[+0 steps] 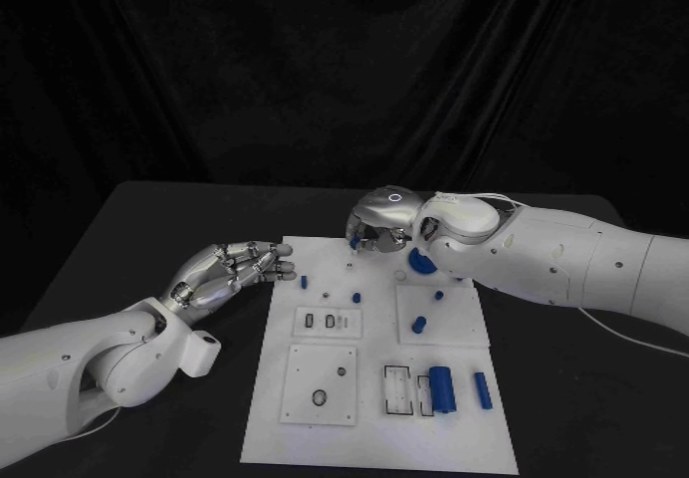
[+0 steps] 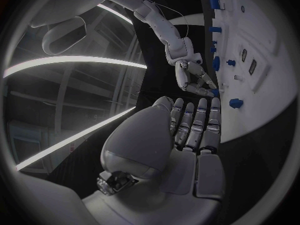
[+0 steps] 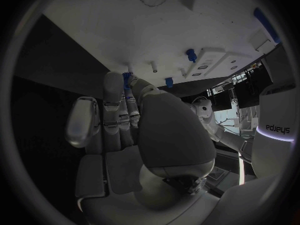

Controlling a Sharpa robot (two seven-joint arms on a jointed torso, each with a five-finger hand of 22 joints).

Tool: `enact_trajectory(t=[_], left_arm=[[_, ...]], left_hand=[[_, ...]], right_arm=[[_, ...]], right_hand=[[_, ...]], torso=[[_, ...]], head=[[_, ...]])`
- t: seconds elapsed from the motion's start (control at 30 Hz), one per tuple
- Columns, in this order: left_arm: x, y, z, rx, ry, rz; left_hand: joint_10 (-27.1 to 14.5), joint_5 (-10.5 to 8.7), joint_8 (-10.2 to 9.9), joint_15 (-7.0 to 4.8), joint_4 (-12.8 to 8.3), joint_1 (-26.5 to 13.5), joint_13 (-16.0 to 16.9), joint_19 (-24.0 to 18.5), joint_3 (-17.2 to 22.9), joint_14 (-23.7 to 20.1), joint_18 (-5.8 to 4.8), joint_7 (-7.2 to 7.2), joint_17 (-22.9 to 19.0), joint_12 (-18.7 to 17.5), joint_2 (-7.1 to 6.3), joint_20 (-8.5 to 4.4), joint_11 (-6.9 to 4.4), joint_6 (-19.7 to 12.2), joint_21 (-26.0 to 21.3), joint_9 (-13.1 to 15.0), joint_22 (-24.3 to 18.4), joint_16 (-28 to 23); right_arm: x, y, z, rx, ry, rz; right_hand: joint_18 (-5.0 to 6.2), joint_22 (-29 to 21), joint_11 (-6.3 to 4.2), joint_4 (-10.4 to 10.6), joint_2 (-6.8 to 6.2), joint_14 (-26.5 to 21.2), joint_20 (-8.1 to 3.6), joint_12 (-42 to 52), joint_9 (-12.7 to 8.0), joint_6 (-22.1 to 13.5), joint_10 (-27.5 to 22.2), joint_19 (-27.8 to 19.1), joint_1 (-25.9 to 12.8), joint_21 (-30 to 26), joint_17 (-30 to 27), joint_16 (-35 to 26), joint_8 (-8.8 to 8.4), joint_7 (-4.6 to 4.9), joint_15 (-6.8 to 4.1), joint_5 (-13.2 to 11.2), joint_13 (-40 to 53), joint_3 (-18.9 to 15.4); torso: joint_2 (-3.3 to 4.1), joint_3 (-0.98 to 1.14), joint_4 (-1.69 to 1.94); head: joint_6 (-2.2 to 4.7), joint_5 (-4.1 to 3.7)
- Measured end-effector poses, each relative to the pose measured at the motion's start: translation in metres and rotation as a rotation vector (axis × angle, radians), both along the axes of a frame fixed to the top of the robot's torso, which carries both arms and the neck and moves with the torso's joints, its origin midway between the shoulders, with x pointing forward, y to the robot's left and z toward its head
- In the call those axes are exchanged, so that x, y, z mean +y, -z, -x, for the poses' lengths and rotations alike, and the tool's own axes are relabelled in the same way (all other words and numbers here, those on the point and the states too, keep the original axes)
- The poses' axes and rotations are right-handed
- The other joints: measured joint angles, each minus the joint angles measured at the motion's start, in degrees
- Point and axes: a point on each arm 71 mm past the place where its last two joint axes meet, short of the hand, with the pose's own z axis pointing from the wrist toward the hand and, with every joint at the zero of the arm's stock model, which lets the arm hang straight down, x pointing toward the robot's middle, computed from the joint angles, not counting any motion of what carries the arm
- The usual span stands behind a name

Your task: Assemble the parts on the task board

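At the far edge of the task board (image 1: 376,438), the right hand (image 1: 385,224) pinches a small blue part (image 1: 353,242) in its fingertips, the part's long axis roughly upright, pointing down at the board. Left of the board, the left hand (image 1: 233,271) hovers with fingers straight and apart, holding nothing. Two blue cylinders (image 1: 444,388) lie near the board's right side, long axes running near to far.

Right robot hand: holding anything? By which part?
Right robot hand pinches a small blue part at its fingertips over the board's far end; which end it grips cannot be told.
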Motion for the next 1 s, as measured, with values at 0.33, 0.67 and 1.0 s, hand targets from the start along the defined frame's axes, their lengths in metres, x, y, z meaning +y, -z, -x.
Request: enact_trajectory(t=[0.33, 0.67, 1.0], left_arm=[[0.0009, 0.0001, -0.0003, 0.0, -0.001, -0.001], [0.001, 0.0002, -0.0006, 0.004, -0.004, 0.005], [0.0017, 0.0003, -0.0011, 0.017, -0.014, 0.021]], left_hand=[[0.0, 0.0, 0.0, 0.0, 0.0, 0.0, 0.0, 0.0, 0.0, 0.0, 0.0, 0.0, 0.0, 0.0, 0.0, 0.0, 0.0, 0.0, 0.0, 0.0, -0.1, 0.0], [0.0, 0.0, 0.0, 0.15, 0.0, 0.0, 0.0, 0.0, 0.7, -0.1, 0.0, 0.0, 0.0, 0.0, 0.0, 0.0, 0.0, 0.0, 0.0, 0.0, -0.1, 0.0], [0.0, 0.0, 0.0, 0.14, -0.1, 0.0, 0.0, 0.0, 0.9, -0.1, 0.0, 0.0, 0.0, -0.2, 0.0, 0.0, 0.0, 0.0, 0.0, 0.0, -0.1, 0.0]], right_arm=[[-0.0004, 0.0012, 0.0005, 0.003, 0.001, 0.001], [-0.0018, 0.0024, 0.0022, 0.005, -0.001, 0.0], [-0.0006, 0.0063, 0.0056, 0.015, -0.009, 0.0]], right_hand=[[0.0, 0.4, 0.08, 0.1, -0.01, 0.0, 0.0, 0.0, -0.2, -0.2, -0.3, 0.0, 0.0, 0.3, 0.0, 0.2, -0.34, 0.19, 0.05, 0.0, 0.0, 0.2], [0.0, 0.7, 0.35, 0.1, -0.01, 0.0, 0.13, 0.0, -0.2, -0.5, -0.8, -0.1, 0.0, 0.3, 0.0, 0.2, -0.5, 0.29, 0.06, 0.0, 0.0, 0.4], [0.0, 0.8, 0.5, -0.1, -0.02, -0.1, 0.21, 0.0, -0.2, -0.9, -1.3, -0.2, 0.0, 0.5, -0.1, 0.2, -0.83, 0.31, 0.29, 0.2, 0.0, 0.7]], torso=[[-0.03, -0.02, -0.08], [-0.07, -0.07, -0.17], [-0.1, -0.07, -0.21]], head=[[-0.23, 0.07], [-0.3, 0.15], [-0.58, 0.21]])
